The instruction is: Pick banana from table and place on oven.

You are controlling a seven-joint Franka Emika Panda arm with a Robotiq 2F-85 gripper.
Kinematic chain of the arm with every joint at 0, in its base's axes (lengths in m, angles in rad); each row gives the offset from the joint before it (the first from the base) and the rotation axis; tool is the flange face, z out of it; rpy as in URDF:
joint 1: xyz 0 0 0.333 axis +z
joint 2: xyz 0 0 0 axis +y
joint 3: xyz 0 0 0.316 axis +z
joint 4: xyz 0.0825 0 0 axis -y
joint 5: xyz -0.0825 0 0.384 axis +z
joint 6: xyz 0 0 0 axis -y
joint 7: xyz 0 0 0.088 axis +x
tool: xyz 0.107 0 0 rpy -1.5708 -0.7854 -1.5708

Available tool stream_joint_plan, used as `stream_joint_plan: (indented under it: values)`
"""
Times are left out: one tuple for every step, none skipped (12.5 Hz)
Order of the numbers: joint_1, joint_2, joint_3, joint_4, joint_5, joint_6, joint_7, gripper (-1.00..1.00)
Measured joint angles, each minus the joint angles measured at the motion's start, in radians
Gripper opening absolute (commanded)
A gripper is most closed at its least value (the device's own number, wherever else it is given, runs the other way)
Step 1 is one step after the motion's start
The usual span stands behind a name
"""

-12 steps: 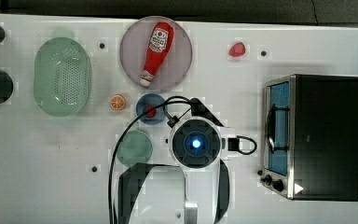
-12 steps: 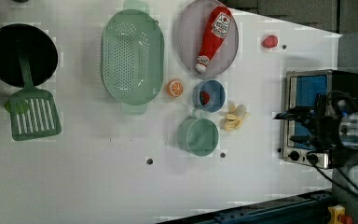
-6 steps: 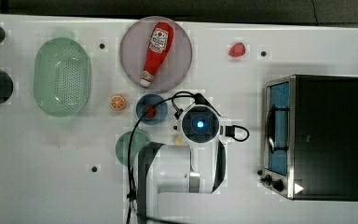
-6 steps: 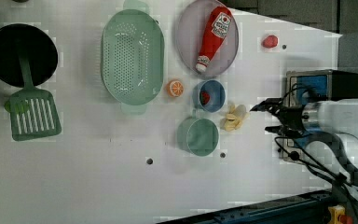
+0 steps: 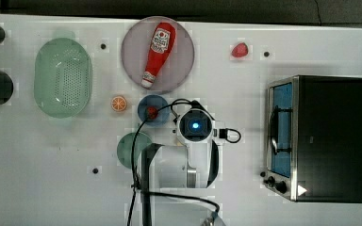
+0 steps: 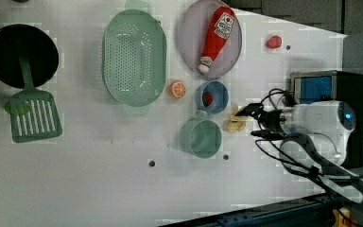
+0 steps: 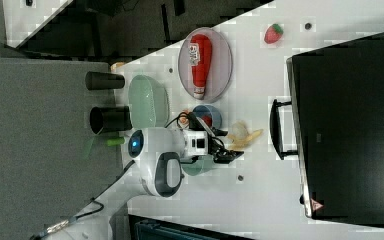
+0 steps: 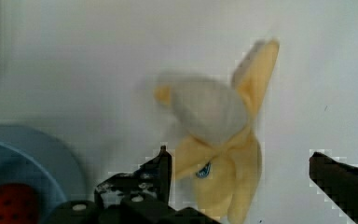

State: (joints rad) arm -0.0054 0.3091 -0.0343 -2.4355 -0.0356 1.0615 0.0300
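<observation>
Open gripper [image 8: 237, 172] over peeled banana [image 8: 219, 149], white table [image 5: 52, 160], oven [image 5: 330, 136] apart

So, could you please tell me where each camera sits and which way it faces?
Top view: overhead, straight down on the table; arm from above, oven at the top view's right.
Left view: high, looking down; arm at the left view's right, by the banana.
Right view: high, looking down; arm at the right view's lower left.
Wrist view: on the wrist, facing the banana; open jaws show.
Left and right views share the banana.
</observation>
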Motion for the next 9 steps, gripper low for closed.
stream_joint_plan:
  values:
    - [0.008, 0.027, -0.003, 0.004, 0.004, 0.005, 0.000, 1.00]
    - [0.012, 0.047, -0.001, 0.000, -0.009, 0.011, 0.000, 1.00]
    - [0.014, 0.052, 0.001, -0.010, -0.001, 0.033, 0.000, 0.92]
    - [0.010, 0.053, 0.004, -0.016, 0.020, 0.052, 0.000, 0.68]
    - [-0.002, 0.051, 0.014, -0.012, 0.029, 0.057, 0.000, 0.42]
    - [-0.008, 0.047, 0.015, -0.012, 0.020, 0.057, 0.000, 0.18]
    - [-0.008, 0.047, 0.010, -0.014, 0.001, 0.057, 0.000, -0.06]
    - [-0.004, 0.045, -0.001, -0.021, -0.004, 0.066, 0.000, -0.28]
    - [-0.006, 0.048, -0.008, -0.021, -0.003, 0.079, 0.000, -0.47]
